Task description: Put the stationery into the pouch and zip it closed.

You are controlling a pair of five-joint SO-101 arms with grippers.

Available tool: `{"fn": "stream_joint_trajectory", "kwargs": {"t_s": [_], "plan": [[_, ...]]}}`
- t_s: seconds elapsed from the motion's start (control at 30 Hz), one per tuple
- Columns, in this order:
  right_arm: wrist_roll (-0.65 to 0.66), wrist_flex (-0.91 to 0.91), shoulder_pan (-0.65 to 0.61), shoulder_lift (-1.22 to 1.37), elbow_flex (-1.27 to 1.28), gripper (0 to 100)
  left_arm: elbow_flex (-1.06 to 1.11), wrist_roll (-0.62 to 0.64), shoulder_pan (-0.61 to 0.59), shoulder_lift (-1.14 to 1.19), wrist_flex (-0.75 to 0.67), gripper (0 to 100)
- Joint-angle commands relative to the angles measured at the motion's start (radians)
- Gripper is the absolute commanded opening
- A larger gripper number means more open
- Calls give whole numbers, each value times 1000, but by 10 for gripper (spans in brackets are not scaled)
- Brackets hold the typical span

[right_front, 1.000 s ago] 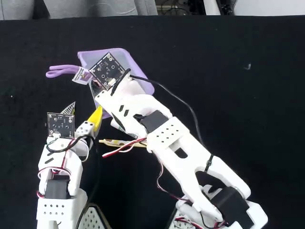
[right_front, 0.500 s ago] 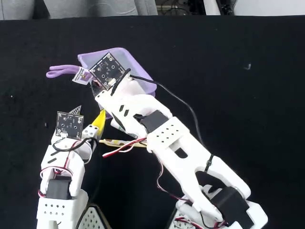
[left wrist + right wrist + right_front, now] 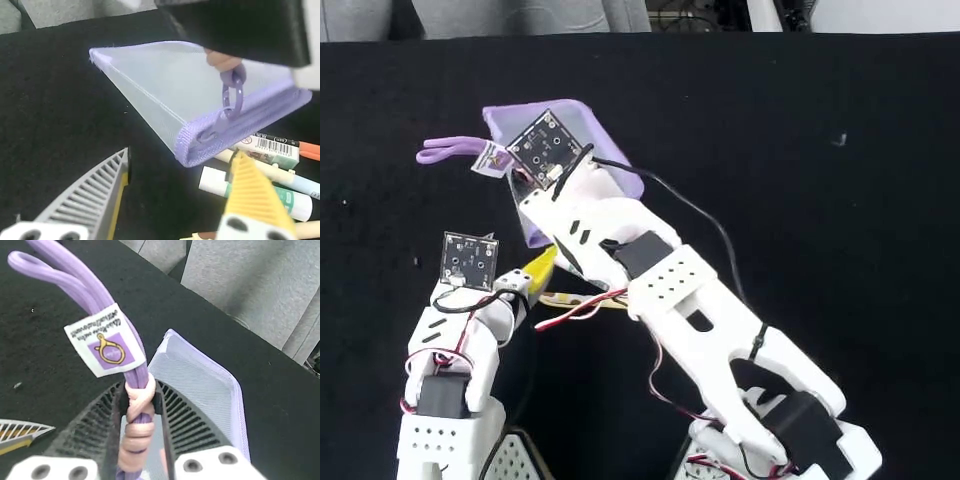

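The purple mesh pouch (image 3: 582, 128) lies at the back left, partly under my right arm; in the left wrist view the pouch (image 3: 165, 85) shows its zipper edge and ring pull (image 3: 232, 96). My right gripper (image 3: 138, 401) is shut on the pouch's purple strap (image 3: 82, 277), just below its white label (image 3: 104, 339). My left gripper (image 3: 175, 200) stands open in front of the pouch, its yellow finger (image 3: 540, 268) near the stationery. A glue stick (image 3: 280, 199), a barcoded eraser (image 3: 270, 148) and pens (image 3: 300, 182) lie beside the pouch's zipper end.
The black cloth (image 3: 820, 150) covers the whole table. The strap loop (image 3: 448, 150) reaches out to the left of the pouch. A pen (image 3: 565, 298) lies under the right arm, whose red and white wires cross it.
My left arm has swung right, toward the right arm, and its yellow finger now sits lower and further right. The right gripper keeps its hold on the strap.
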Motion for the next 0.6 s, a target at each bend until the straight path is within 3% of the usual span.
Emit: {"fn": "stream_joint_trajectory", "kwargs": {"t_s": [0.0,0.57], "plan": [[-2,-20,-3,-15,-44,11,-10,48,15,-8,-20,332],[-2,29,-9,-36,-42,11,28,61,-76,-6,-114,332]]}}
